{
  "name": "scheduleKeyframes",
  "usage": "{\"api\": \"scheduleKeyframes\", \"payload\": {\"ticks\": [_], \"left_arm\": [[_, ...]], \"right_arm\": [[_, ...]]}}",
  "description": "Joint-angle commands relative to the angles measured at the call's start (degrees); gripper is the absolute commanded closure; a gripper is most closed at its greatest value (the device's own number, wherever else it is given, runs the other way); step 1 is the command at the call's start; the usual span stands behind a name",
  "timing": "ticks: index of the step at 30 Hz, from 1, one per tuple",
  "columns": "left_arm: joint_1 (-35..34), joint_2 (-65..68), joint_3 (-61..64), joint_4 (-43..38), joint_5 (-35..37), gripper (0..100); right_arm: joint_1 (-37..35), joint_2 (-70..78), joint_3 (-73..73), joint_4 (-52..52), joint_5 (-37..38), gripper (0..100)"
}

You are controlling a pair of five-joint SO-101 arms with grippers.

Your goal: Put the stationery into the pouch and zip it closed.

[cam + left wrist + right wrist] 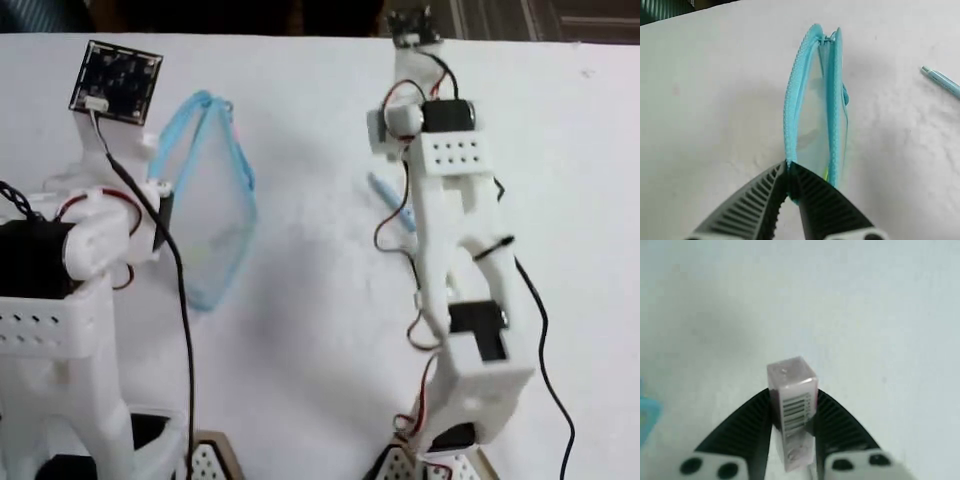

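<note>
Overhead, surface: a white, faintly speckled table (pixel 300 350) takes up nearly all of the view.
Overhead, room: a dark strip of striped floor (pixel 520 15) shows beyond the table's far edge, from 12 toward 2 o'clock.
Overhead, left arm: the white printed left arm (pixel 70 300) rises from 7 o'clock and bends at the elbow, with its wrist near 9 o'clock. The left gripper (pixel 165 212) touches the rim of the pouch.
Overhead, pouch: a translucent soft pouch with light-blue zip edging (pixel 210 200) sits at 10 o'clock from centre, its mouth gaping.
Overhead, pen: a slim light-blue pen (pixel 392 205) lies toward 1 o'clock from centre, partly under the right arm.
Overhead, right arm: the white right arm (pixel 450 200) stretches almost straight from 5 o'clock out to 12 o'clock, its wrist at the table's far edge.
Left wrist, grip: the left gripper (pixel 788 167) has its black ribbed fingers pinched together on the pouch's (pixel 815 100) zip edge.
Left wrist, pouch: the two rows of zip teeth stand apart and meet at the far end.
Left wrist, pen: the pen (pixel 942 81) lies on bare table (pixel 715 100), well apart from the pouch.
Right wrist, grip: the right gripper (pixel 793 392) clamps a small pale rectangular block with a barcode label (pixel 790 372), which stands upright between the fingers above the table (pixel 865 300).
</note>
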Motion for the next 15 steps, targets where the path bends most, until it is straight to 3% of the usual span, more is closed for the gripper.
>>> {"api": "scheduleKeyframes", "payload": {"ticks": [1,9,15], "left_arm": [[0.1,3.5,0.9,0.2,0.1,98],[0.1,3.4,0.9,0.2,0.1,98],[0.1,3.4,0.9,0.2,0.1,98]], "right_arm": [[-1.8,-9.1,-1.1,-0.1,-4.0,98.1],[-10.4,-23.7,-1.1,-5.3,-16.4,98.1],[-23.9,-28.4,-0.3,-13.8,-33.6,98.1]]}}
